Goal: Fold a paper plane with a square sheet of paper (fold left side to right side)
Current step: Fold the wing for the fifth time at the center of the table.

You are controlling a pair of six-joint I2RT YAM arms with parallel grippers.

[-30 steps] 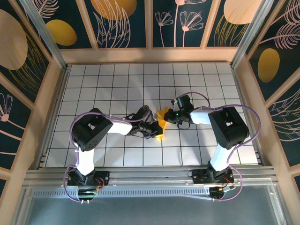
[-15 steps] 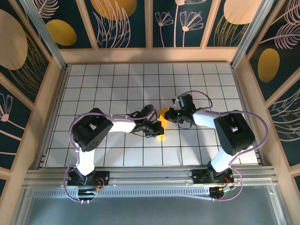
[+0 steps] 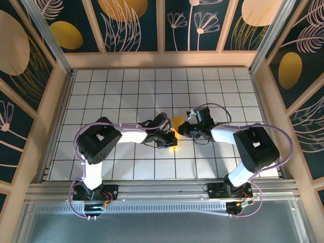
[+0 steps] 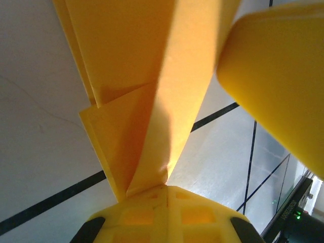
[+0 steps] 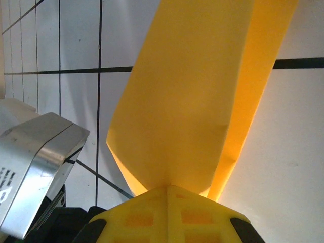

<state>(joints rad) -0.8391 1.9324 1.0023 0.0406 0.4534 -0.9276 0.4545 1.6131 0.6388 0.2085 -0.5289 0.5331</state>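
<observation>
My left claw (image 3: 169,139): I am pressing it shut on the paper (image 3: 175,123), pinching its layered edge. In my left wrist view the folded flaps are running up and away from my pads (image 4: 167,212).
My right claw (image 3: 186,130): I am pinching the same paper from the opposite side. In my right wrist view a broad folded panel is rising straight out of the grip.
Where the paper is: it is sitting near the middle of the table (image 3: 116,91), over the white grid, caught between my two claws. As far as I can judge, it is partly lifted, not lying flat.
Long axis: it is running roughly from the near edge toward the far wall, so I am meeting it crosswise, one claw on each flank.
Which claw is nearer: both are touching it. The left one is gripping a little closer to my bases, the right one a little farther out.
What the coming move is turning on: I am judging that the right-held side has to travel, with the left pinch acting as anchor.
Risk: two tight pinches this close together are leaving little slack, so the thin sheet could buckle.
</observation>
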